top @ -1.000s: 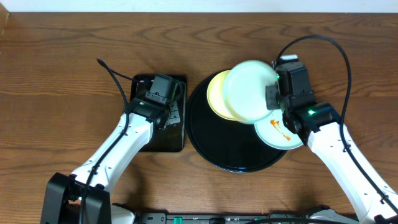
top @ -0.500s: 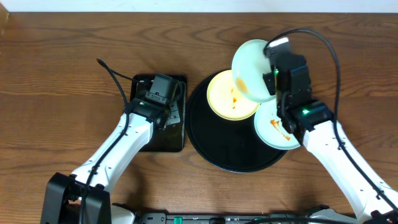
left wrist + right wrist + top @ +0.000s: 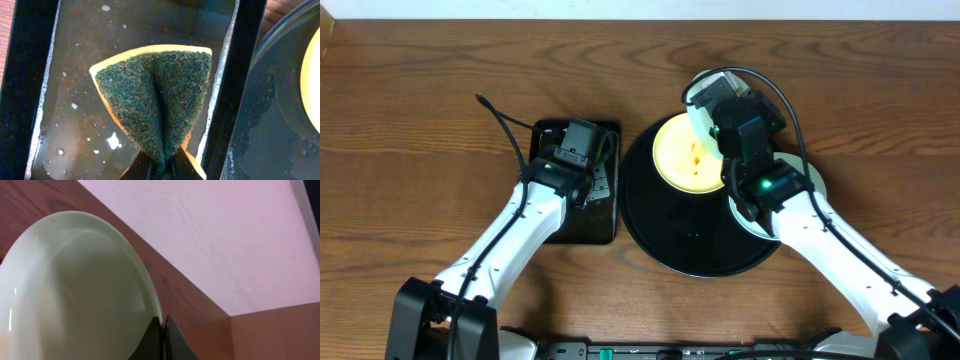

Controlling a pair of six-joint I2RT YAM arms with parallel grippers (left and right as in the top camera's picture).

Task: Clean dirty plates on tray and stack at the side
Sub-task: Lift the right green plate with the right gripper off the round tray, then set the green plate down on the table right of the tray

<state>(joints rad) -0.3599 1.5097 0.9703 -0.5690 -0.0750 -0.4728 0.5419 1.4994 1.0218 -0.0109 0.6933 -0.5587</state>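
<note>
While its rim is pinched between the two fingers of the right pincer (image 3: 163, 324), the pale blue-green plate (image 3: 75, 290) hangs steeply tilted, lifted above the far rim of the round black tray (image 3: 685, 245). Its hollow face looks clean in the wrist view. On the tray the yellow plate (image 3: 685, 158) lies flat in the far half, with a small orange-red smear near its middle. A third plate (image 3: 745, 220), pale like the first, lies at the tray's right side. It is mostly hidden beneath the right arm, but it carries a smear of orange sauce. Droplets show on the tray's glossy floor in the left wrist view. Just beside the round tray, on its left, sits a rectangular tray (image 3: 27, 100) holding a film of water. Over it the left pincer (image 3: 161, 162) is clenched on a sponge (image 3: 155, 95), whose green scouring face is up, with a yellow layer at its edge and a fold along the middle. Both trays rest on the brown wooden worktop (image 3: 420, 100), and a pale wall (image 3: 225, 230) stands beyond its far edge.
</note>
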